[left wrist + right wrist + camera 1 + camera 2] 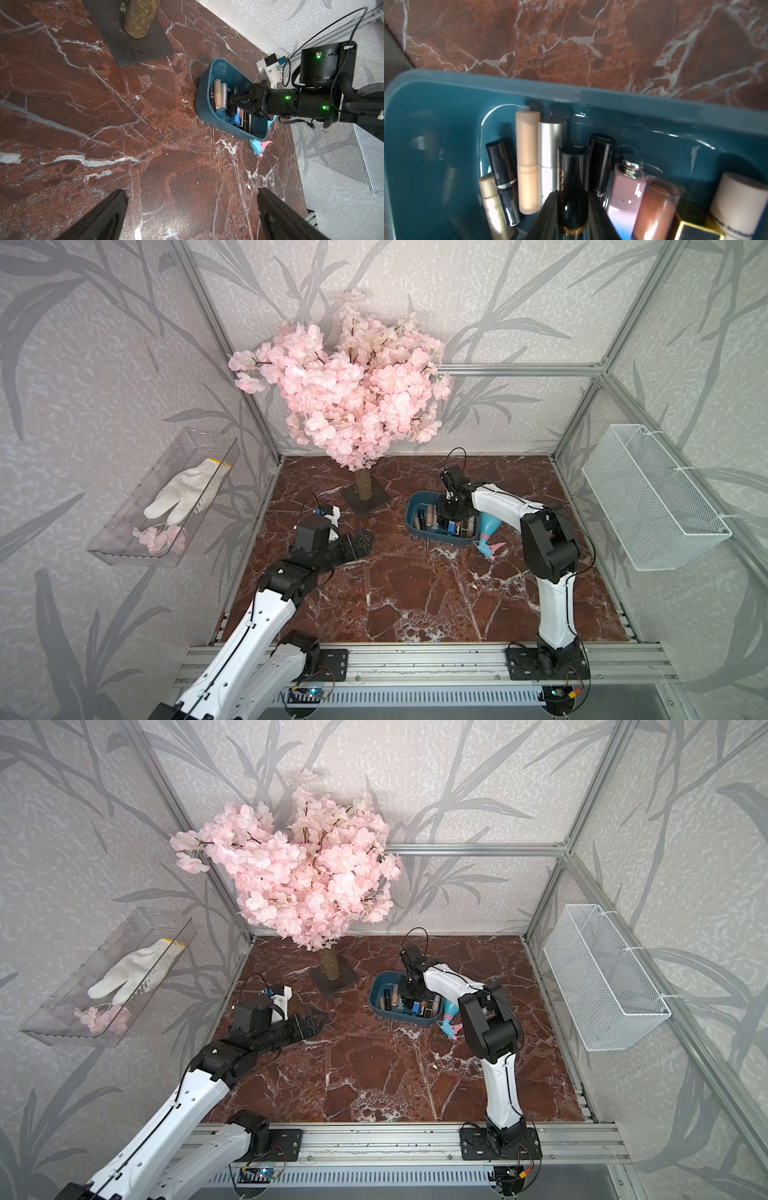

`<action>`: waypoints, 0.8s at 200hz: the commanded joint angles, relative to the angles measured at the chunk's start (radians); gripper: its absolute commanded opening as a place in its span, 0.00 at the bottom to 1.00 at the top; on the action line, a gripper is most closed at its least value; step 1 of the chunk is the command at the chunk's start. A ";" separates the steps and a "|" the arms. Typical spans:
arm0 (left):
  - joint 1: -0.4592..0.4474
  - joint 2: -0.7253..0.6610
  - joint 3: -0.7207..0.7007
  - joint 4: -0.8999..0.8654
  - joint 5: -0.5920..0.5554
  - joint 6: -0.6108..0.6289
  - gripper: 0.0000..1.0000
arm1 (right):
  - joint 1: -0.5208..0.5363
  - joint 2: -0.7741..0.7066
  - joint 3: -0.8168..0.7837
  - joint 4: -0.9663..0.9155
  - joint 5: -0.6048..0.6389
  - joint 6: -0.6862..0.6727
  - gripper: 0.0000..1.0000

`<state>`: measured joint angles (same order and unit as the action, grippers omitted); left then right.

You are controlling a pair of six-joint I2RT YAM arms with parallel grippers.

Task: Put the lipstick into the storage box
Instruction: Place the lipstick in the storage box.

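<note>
**Lipstick inside the box walls, release begun**

Shows the right tool (pixel 449 514) reaching down into the shallow dark teal-blue plastic storage box with rounded corners (pixel 409 516), set just right of the middle of the red-brown marble-patterned surface (pixel 415 593). Reveals, in the right wrist view, a glossy black cylindrical lipstick with a gold band (pixel 572 182) between jaws close on both of its flanks; judged easing open rather than pinching. Places the lipstick within the rim of the storage box, over a row of other cosmetic tubes (pixel 527 162) in beige, silver, black, gold and pink lying on the box floor; cannot tell whether resting on them or hanging just above. Finds the left tool (pixel 368 540) spread wide and empty, hovering over bare surface well apart from the storage box. Notes a pale blue and pink plastic object (pixel 491 526) just outside the box, beside its right end, partly hidden by the right arm. Counts pick-up and carry as done, going by the position inside the walls. Remains only to finish parting the jaws and lift clear without dragging the neighbouring tubes. Spots no further lipstick loose on the surface in both top views, so probably the last item
</note>
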<state>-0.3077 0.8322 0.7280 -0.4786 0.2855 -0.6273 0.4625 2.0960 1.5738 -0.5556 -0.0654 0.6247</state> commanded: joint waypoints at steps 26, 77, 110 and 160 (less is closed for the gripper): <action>-0.001 0.004 -0.001 -0.006 -0.016 0.018 1.00 | -0.001 0.003 0.014 -0.023 -0.003 0.006 0.30; -0.001 0.000 -0.001 -0.012 -0.022 0.023 1.00 | -0.001 -0.018 -0.001 -0.023 -0.002 0.006 0.31; -0.001 -0.008 -0.002 -0.015 -0.038 0.029 1.00 | -0.001 -0.054 -0.016 -0.010 -0.011 0.034 0.31; -0.001 -0.023 -0.002 -0.012 -0.075 0.037 1.00 | -0.001 -0.150 -0.070 0.060 -0.039 0.021 0.32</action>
<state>-0.3077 0.8276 0.7280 -0.4858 0.2413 -0.6182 0.4625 2.0315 1.5322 -0.5415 -0.0856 0.6418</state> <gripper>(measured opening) 0.999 0.318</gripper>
